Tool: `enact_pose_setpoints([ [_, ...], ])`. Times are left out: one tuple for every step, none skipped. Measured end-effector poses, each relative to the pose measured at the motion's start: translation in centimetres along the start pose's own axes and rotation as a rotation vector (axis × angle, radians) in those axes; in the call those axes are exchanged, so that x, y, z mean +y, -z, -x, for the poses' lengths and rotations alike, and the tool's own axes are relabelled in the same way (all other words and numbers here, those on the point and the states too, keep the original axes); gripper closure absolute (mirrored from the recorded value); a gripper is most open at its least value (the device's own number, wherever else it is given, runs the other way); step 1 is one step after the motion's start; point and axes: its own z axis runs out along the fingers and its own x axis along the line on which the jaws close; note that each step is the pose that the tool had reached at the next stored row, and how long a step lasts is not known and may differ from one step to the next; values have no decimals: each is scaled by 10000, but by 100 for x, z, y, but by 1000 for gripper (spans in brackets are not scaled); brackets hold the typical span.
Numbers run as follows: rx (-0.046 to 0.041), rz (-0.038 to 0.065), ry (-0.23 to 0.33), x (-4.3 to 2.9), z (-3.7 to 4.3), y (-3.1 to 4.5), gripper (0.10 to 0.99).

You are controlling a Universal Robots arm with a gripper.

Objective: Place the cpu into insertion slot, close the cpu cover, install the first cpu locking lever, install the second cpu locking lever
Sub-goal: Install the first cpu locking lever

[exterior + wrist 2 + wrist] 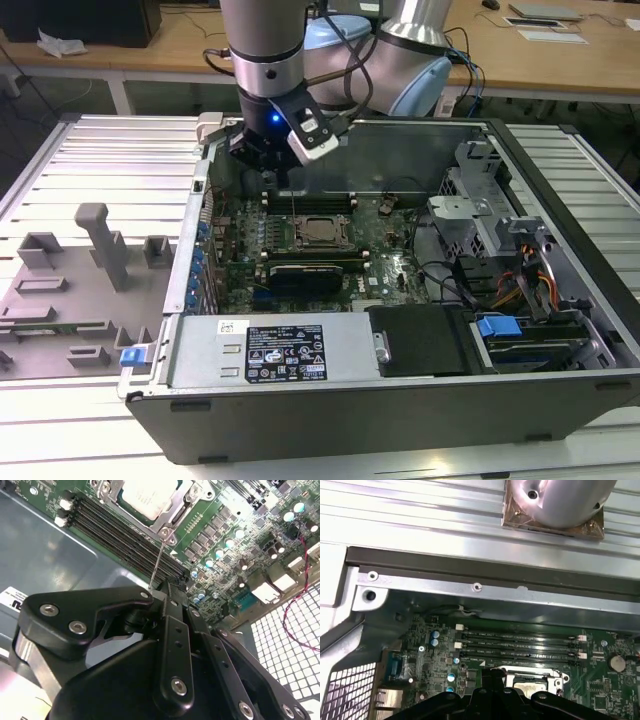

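Gripper (167, 587): fingers drawn together, shut on nothing, close to the free end of a locking lever (159, 557). It is a thin wire rod.

Lever's long axis: runs straight from close to my fingertips down to its hinge at the corner of the insertion slot (299, 232). It stands raised off the board, not lying flat.

The cpu (150, 495) is seated in the slot, silver top up. The cpu cover (180, 507) lies down over it as a frame round the chip. Both lie just beyond the lever's hinge end, across the memory slots (120, 535) from me.

In the exterior view my gripper (272, 175) hangs above the board, toward the case's far wall from the cpu (318, 232).

Pose: wrist pointing steeply down into the open computer case (400, 400), forearm coming in over its far wall. The case sits on the ribbed tabletop (80, 150).
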Motion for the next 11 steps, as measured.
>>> enact_pose_setpoints([
  [-5,50,-3,-2,-1,-7,980],
  [-13,122,-10,-4,-2,-17,980],
  [-17,180,-15,-6,-3,-21,980],
  [-28,276,-22,-9,-3,-28,980],
  [-35,335,-26,-14,-4,-35,980],
  [-43,385,-30,-23,-3,-53,980],
  [-42,394,-30,-30,1,-62,980],
  [-41,400,-31,-38,9,-75,980],
  [-42,404,-32,-45,18,-83,980],
  [-43,417,-32,-60,43,-92,980],
  [-44,440,-34,-83,90,-102,980],
])
